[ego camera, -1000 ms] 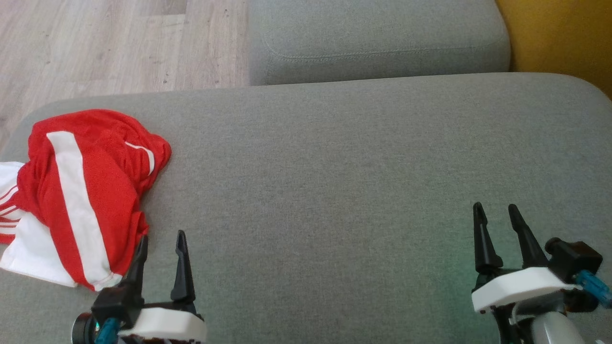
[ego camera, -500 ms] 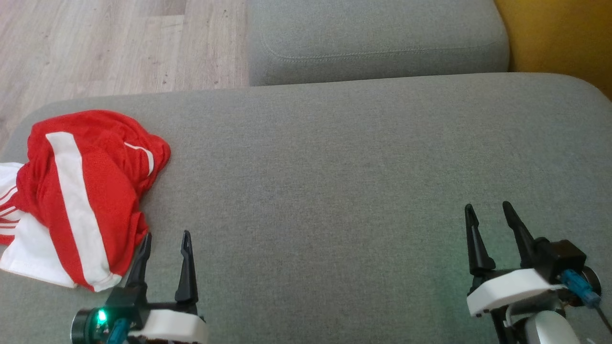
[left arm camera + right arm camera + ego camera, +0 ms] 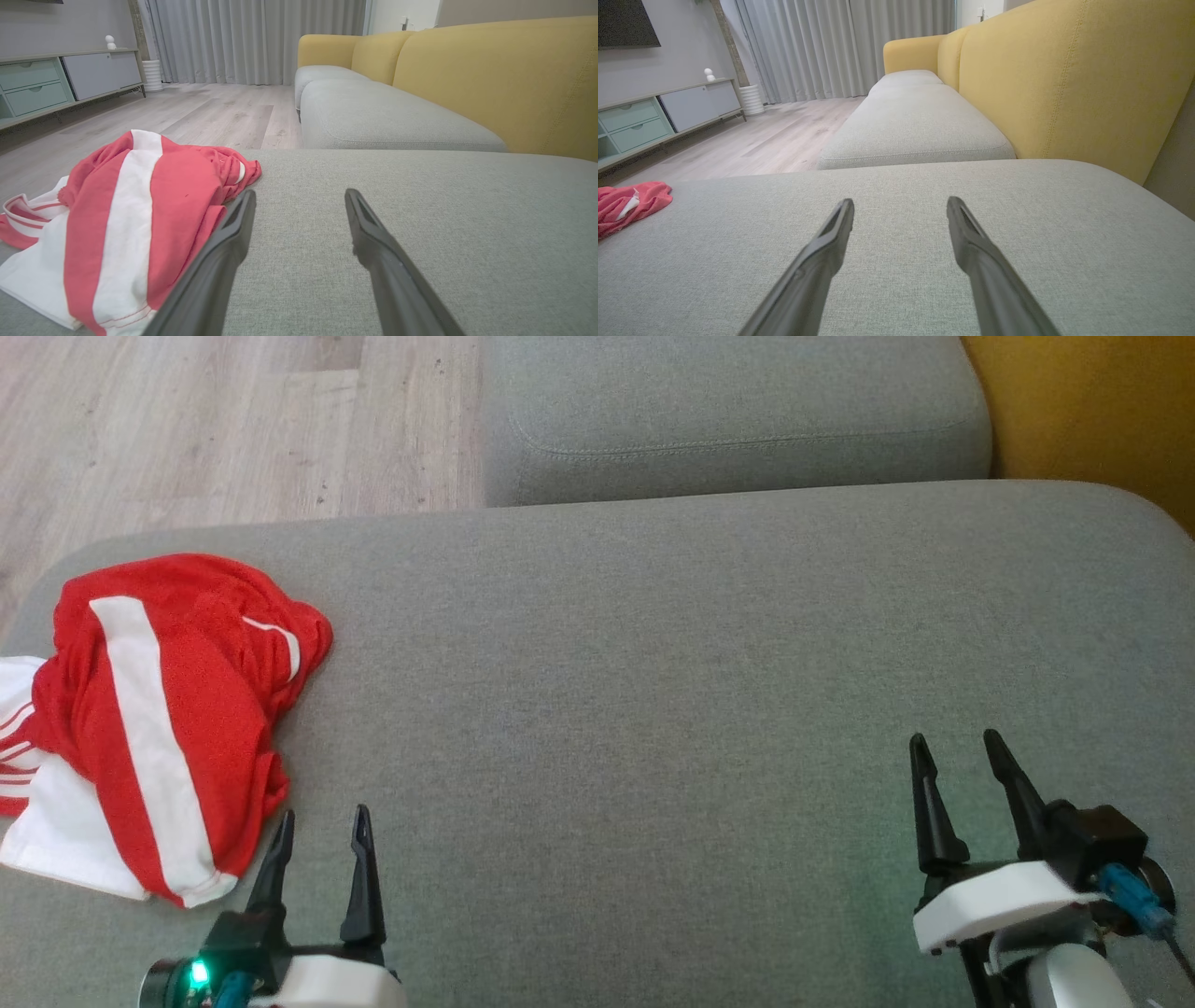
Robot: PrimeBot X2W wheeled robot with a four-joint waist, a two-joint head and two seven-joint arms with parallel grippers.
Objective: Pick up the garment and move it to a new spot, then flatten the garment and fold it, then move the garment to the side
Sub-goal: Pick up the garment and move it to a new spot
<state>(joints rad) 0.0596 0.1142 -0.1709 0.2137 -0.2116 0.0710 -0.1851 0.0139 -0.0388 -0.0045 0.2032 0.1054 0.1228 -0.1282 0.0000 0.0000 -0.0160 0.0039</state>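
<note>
Red-and-white jersey [image 3: 159, 709] lies bunched left; left gripper [image 3: 323, 812] and right gripper [image 3: 955, 735] both gape; the left should pinch a raised fold.

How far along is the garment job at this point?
Done: nothing visible; the garment lies crumpled at the left end of the cushion. In hand: nothing is held. The left claw is open, close beside the garment; the right claw is open, far off over bare cushion. Left: pick up, move, flatten, fold, set aside.
</note>
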